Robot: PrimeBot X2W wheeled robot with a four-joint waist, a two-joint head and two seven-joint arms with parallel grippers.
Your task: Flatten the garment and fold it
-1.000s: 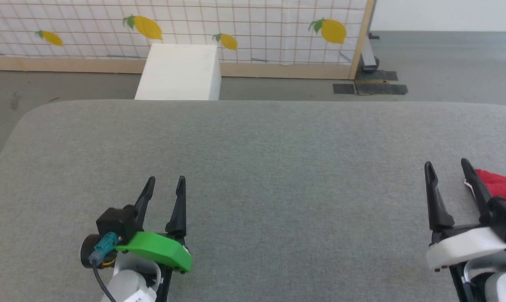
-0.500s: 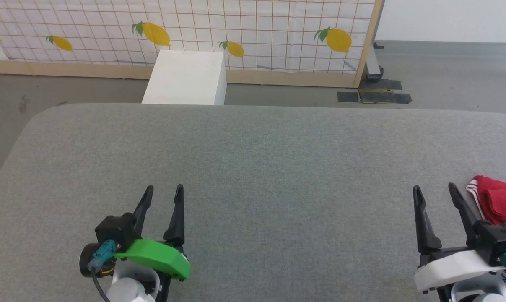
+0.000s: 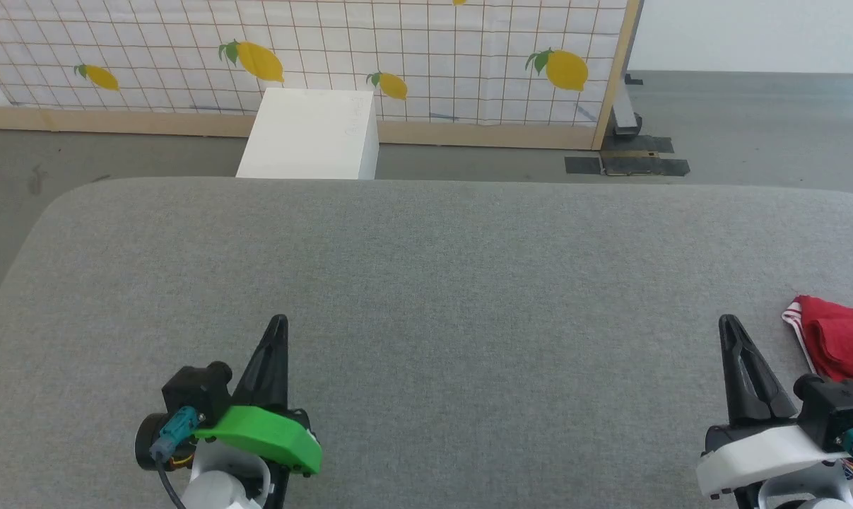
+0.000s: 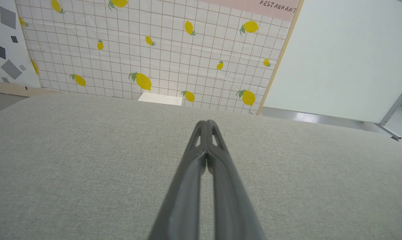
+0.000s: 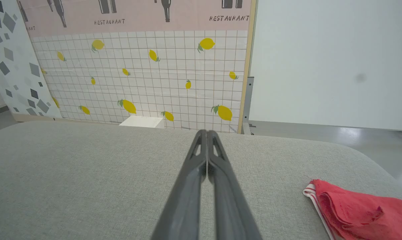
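- Surface of grey woven cloth (image 3: 426, 247), with rounded far corners. In the head view its near edge is cut off by the bottom of the frame and its right end by the frame at 3 o'clock. The far edge runs from 10 to 2 o'clock. A broad stretch of bare cloth lies between the two grippers and on toward 12 o'clock.
- Wood-framed wall panel of white tiles printed with yellow lemons (image 3: 433, 49), standing beyond the far edge at 12 o'clock. Its top is cut off in the head view.
- Plain white rectangular box (image 3: 306, 134) at 11 o'clock, behind the surface, its lower part hidden by the far edge.
- Crumpled red garment with red-and-white striped trim (image 3: 839, 343), lying on the cloth at 4 o'clock near the surface's right end. The frame cuts it off in the head view, and so does the lower right corner of the right wrist view (image 5: 350, 210). No lettering or sleeves can be made out.
- White-shelled right gripper (image 3: 728, 324) at 5 o'clock, its dark fingers pressed together tip to tip with nothing between them. The garment lies at its 3 o'clock, near but apart.
- Green-shelled left gripper (image 3: 278, 324) at 7 o'clock, likewise closed tight on nothing. It points toward 12 o'clock over bare cloth, well apart from the garment.
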